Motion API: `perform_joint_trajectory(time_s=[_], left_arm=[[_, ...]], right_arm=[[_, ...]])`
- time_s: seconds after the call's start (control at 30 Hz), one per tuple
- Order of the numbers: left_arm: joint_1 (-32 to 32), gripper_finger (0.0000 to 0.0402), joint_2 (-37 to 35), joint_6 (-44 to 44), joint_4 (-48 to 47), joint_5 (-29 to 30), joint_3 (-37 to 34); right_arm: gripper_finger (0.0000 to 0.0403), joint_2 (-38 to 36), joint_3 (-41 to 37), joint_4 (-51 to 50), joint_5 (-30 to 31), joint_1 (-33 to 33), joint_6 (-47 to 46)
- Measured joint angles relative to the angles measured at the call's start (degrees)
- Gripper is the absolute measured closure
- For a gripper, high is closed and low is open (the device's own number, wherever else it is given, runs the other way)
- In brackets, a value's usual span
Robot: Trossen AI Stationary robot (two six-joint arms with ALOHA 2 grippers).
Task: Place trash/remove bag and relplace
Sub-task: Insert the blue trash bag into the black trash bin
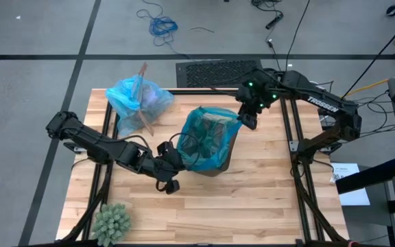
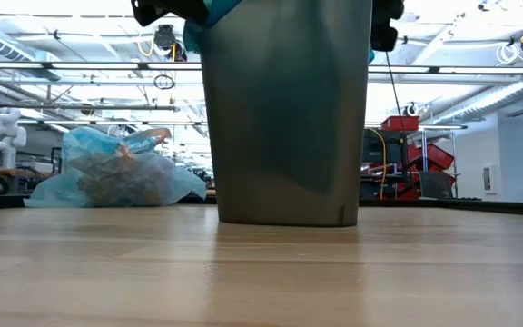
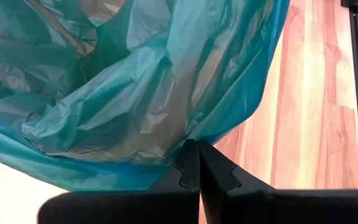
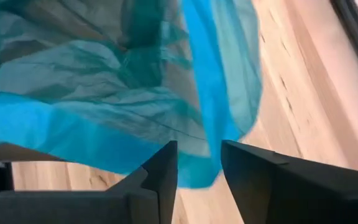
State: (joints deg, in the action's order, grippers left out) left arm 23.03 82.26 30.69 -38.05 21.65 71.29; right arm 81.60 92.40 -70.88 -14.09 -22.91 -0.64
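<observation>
Robotics laboratory or workshop, pale wooden butcher-block table [image 1: 252, 199] on a black metal frame, grey concrete floor with loose blue coiled cable [image 1: 162, 26], exposed ceiling pipes and ducts [image 2: 80, 68], red tool cart [image 2: 407, 159], white humanoid robot figure [image 2: 5, 132] behind.

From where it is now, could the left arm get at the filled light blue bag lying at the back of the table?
Probably yes: the filled bag lies in the open on the left arm's side, nothing between. But the left gripper is shut on the bin liner, so it must release first.

Thin crinkly teal plastic liner [image 1: 208, 137] (translucent, glossy), matt grey bin [image 2: 284, 118], smooth pale wood table [image 1: 252, 206]
</observation>
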Motion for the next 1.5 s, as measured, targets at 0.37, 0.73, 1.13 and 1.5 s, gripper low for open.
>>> perform_joint_trajectory(time_s=[0.37,0.73,1.13,1.5], left_arm=[[0.0,0.0402,0.0,0.0,-0.3,0.0,0.0],[0.0,0.0402,0.0,0.4,-0.2,0.0,0.0],[0.0,0.0402,0.0,0.3,-0.2,-0.4,0.0],[-0.1,0.0402,0.0,0.3,0.0,-0.8,0.0]], right_arm=[[0.0296,0.0,0.0,-2.2,-3.2,-4.9,-3.7],[0.0296,-0.1,-3.2,-3.8,-8.5,-3.0,-8.3],[0.0296,-7.6,-3.2,-3.7,-8.3,2.5,-5.6],[0.0296,-10.6,-3.2,4.0,-6.9,11.5,-6.3]])
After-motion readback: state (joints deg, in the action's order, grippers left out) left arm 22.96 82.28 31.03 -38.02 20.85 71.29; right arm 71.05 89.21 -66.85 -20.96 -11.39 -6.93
